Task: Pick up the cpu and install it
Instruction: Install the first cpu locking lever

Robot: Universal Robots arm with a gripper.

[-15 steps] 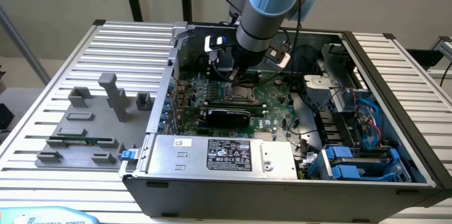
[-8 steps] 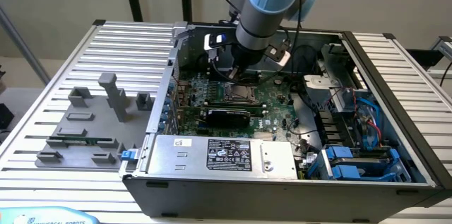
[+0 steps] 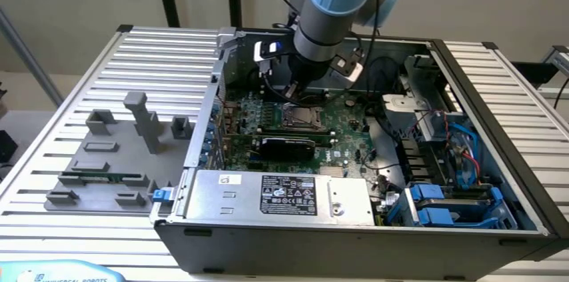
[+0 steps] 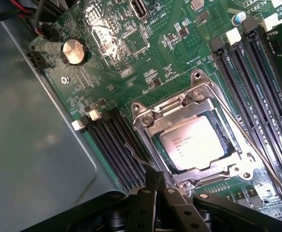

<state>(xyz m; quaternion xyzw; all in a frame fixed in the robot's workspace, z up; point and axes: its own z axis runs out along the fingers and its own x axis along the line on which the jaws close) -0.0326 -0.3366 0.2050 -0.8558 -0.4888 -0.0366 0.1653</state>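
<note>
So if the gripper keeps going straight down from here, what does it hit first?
Most likely the metal socket frame around the cpu, at its back edge. The shut gripper sits just above the motherboard; exact depth is unclear.

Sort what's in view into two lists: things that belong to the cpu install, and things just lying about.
Part of the job:
- cpu, seated in the socket frame
- gripper, shut, just above the socket
- motherboard

Lying about:
- grey fixture blocks on the table
- green memory stick
- power supply
- coin battery
</note>
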